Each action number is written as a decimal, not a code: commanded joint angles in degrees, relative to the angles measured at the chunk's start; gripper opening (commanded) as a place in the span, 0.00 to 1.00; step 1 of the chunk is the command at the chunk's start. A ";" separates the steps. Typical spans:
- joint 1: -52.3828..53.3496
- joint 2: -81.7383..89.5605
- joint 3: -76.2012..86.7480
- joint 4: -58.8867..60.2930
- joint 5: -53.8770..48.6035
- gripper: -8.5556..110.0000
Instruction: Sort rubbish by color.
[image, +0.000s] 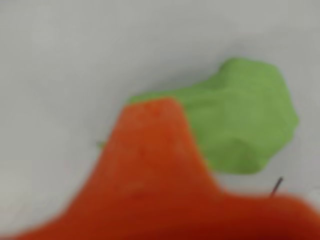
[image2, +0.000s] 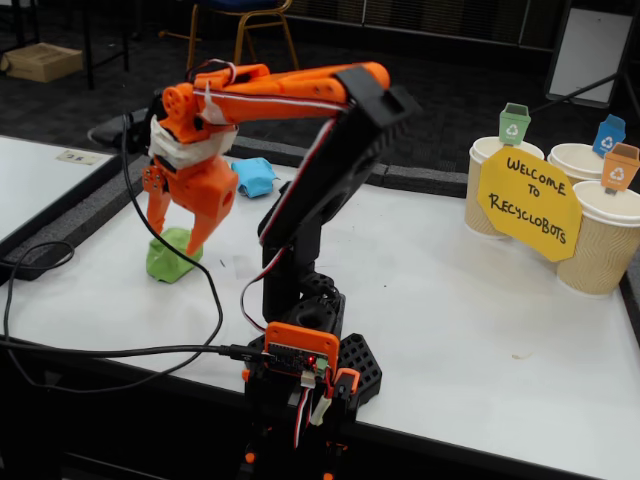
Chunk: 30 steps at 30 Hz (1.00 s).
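The orange gripper (image2: 177, 243) is being held with its two fingers spread apart, pointing down over the light green paper wad (image2: 170, 259) in the fixed view. The finger tips are being shown just above and to either side of the top of the wad; whether they are touching it cannot be told. Nothing is being clasped between the fingers. In the wrist view one blurred orange finger (image: 150, 165) is being seen in front of the light green paper wad (image: 240, 120), partly covering its left edge, while the wad is lying on the white table (image: 75, 60).

The light blue paper wad (image2: 254, 177) is being shown farther back on the table (image2: 470, 300), behind the gripper and well apart from the green one. The orange arm (image2: 290, 88) is being stretched to the left in the fixed view from its black base (image2: 310, 330) at the table's near edge.

At the right side of the table, three paper cups (image2: 600, 240) are being grouped together, each carrying a tiny bin tag: green (image2: 514, 123), blue (image2: 609, 135) and orange (image2: 620, 166). A yellow sign (image2: 527, 204) reading "Welcome to Recyclobots" is being displayed in front of the cups.
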 joint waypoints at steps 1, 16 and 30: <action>5.45 -2.29 -8.26 -4.57 -1.14 0.23; 7.47 -9.40 -9.84 -8.53 -1.14 0.25; 3.96 -6.33 -9.93 -3.69 -2.37 0.26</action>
